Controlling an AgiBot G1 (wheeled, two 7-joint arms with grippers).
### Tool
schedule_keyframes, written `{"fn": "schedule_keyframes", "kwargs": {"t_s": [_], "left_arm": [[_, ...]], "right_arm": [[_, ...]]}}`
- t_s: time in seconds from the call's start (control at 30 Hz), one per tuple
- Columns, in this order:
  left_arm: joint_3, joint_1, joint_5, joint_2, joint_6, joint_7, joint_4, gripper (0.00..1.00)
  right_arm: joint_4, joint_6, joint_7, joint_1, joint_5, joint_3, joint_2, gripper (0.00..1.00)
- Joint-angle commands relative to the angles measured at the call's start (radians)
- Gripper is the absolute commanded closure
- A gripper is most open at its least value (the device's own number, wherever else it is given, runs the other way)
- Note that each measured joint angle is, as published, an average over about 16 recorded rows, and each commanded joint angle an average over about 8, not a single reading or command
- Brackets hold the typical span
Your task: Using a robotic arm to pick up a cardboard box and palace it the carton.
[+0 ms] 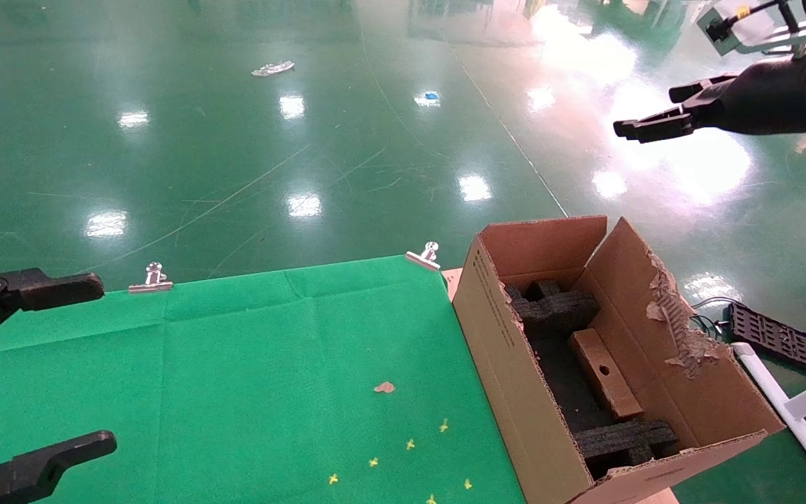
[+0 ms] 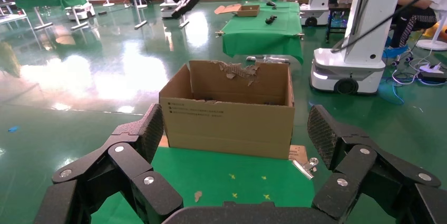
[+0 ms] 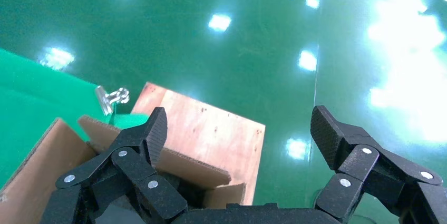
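The large brown carton (image 1: 508, 364) stands open at the right end of the green table, one flap torn ragged. The small slim cardboard box (image 1: 606, 381) lies inside it between black foam blocks (image 1: 557, 308), its round hole facing up. My right gripper (image 1: 651, 110) hangs open and empty, high above and beyond the carton; its wrist view looks down on the carton's far flaps (image 3: 174, 163). My left gripper (image 1: 99, 362) is open and empty at the table's left edge. It faces the carton's printed side (image 2: 232, 124) across the cloth.
Binder clips (image 1: 153, 278) (image 1: 425, 257) pin the green cloth (image 1: 235, 364) at the far edge. A cardboard scrap (image 1: 384, 386) and small yellow marks lie on the cloth. A wooden board (image 3: 211, 134) juts out under the carton. A black tray (image 1: 777, 336) and white rail (image 1: 788, 413) lie right.
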Motion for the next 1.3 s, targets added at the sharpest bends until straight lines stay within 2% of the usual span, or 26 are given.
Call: {"fn": "schedule_keyframes", "kwargs": {"t_s": [0.03, 0.17, 1.3], "left_arm": [[0.000, 0.000, 0.000, 0.000, 0.000, 0.000, 0.000, 0.00], [0.000, 0.000, 0.000, 0.000, 0.000, 0.000, 0.000, 0.00], [0.002, -0.001, -0.001, -0.001, 0.000, 0.001, 0.001, 0.00]], "right_arm": [[0.015, 0.020, -0.023, 0.003, 0.018, 0.011, 0.015, 0.00], [0.073, 0.010, -0.036, -0.042, 0.047, 0.069, 0.026, 0.00], [0.666, -0.233, -0.097, -0.653, 0.291, 0.681, 0.057, 0.00]]}}
